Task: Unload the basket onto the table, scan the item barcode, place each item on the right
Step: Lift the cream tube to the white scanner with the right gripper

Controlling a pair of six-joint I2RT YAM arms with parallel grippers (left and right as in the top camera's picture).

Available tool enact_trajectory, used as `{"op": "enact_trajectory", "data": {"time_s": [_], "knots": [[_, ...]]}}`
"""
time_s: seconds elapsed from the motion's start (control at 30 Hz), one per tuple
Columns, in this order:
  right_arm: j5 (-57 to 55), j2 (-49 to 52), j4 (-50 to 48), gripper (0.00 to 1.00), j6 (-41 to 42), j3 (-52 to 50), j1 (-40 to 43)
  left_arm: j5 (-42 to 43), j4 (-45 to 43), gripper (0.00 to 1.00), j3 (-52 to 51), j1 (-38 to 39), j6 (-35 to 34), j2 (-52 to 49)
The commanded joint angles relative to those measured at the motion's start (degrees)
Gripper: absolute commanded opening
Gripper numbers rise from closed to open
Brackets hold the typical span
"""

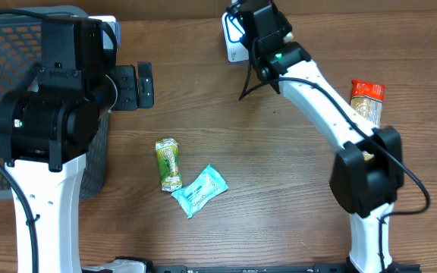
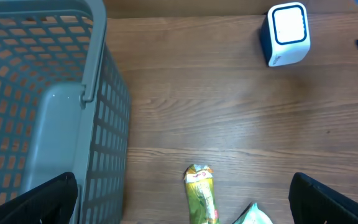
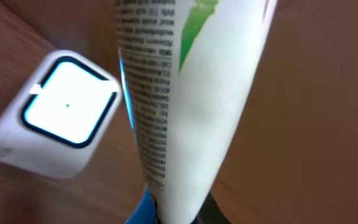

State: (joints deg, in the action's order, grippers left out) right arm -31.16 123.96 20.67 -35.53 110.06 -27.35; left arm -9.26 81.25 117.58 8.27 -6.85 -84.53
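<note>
The right pincer [image 3: 176, 214] was clenched on the lower end of a white packet [image 3: 191, 106], the item to be scanned. In the right wrist view the packet rose from between the fingers at the bottom centre of the frame and leaned toward the upper right. The side facing the camera carried columns of fine print and a green mark near the top. The scanner [image 3: 64, 109], a white box with a blue-edged bright window, stood at the left of that frame, just beside the packet. Whether the two touched could not be told.

From overhead the right arm reached from the lower right up to the top centre of the frame and covered most of the scanner, so the packet itself was hidden there.

The left pincer [image 1: 136, 86] hung released, jaws wide apart with nothing between them, in the upper left part of the overhead frame, next to the grey basket [image 1: 6, 68]. A green packet [image 1: 168, 163] and a teal packet [image 1: 199, 189] lay touching each other on the wooden worktop [image 1: 279, 189] near the centre. An orange packet [image 1: 367, 97] lay at the right edge, partly under the right arm. All three were well apart from the scanner.
</note>
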Motion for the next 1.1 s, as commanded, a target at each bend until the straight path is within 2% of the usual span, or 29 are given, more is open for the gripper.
{"op": "enact_trajectory", "data": {"time_s": [0.0, 0.17, 0.23, 1.07], "knots": [[-7.1, 2.6, -7.4, 0.04, -15.7, 1.2, 0.3, -0.2, 0.0, 1.0, 0.2, 0.4, 0.5, -0.2], [-11.0, 8.4, -17.8, 0.04, -25.2, 1.2, 0.3, -0.1, 0.0, 1.0, 0.2, 0.4, 0.5, -0.2], [-11.0, 9.9, -19.5, 0.04, -26.7, 1.2, 0.3, -0.2, 0.0, 1.0, 0.2, 0.4, 0.5, -0.2], [-10.5, 12.6, -19.8, 0.04, -23.3, 1.2, 1.2, -0.2, 0.0, 1.0, 0.2, 0.4, 0.5, -0.2]]}}
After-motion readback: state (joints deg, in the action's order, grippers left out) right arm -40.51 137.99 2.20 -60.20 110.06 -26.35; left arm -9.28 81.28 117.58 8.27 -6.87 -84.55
